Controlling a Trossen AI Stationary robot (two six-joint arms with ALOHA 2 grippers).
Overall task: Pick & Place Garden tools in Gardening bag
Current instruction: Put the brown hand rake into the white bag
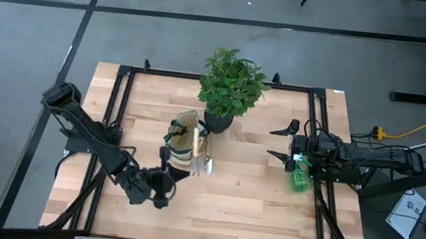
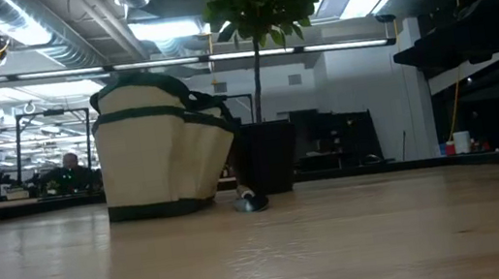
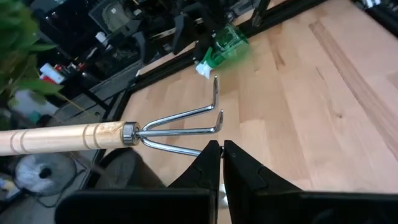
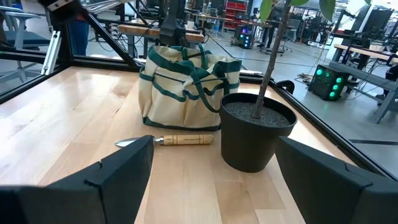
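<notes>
The beige gardening bag [image 1: 183, 132] [image 2: 157, 143] [image 4: 180, 93] with green trim stands upright mid-table. A wooden-handled trowel [image 1: 197, 145] [image 4: 180, 140] lies flat on the table along the bag's right side, blade toward the near edge. My left gripper [image 3: 221, 149] [image 1: 166, 179] is shut just near of the bag. The hand fork [image 3: 174, 127] stretches across its fingertips, off the table. The green spray bottle [image 1: 299, 179] [image 3: 225, 45] lies on its side by the right rail. My right gripper [image 1: 281, 142] waits open beside it, touching nothing. My left gripper meets the fork at the end of its lowest tine [image 3: 202, 151], which runs in at the shut fingertips [image 3: 211, 155]. The fingertips hide whether it is pinched between them. The fingers lie across the fork. It stays roughly level, with nothing else in the picture bearing it.
A leafy potted plant [image 1: 232, 82] in a black pot [image 4: 255, 130] [image 2: 270, 156] stands right behind the bag and the trowel. Black frame rails [image 1: 314, 145] run along the table's edges. Bare wood [image 1: 243, 209] lies between the bag and the near edge.
</notes>
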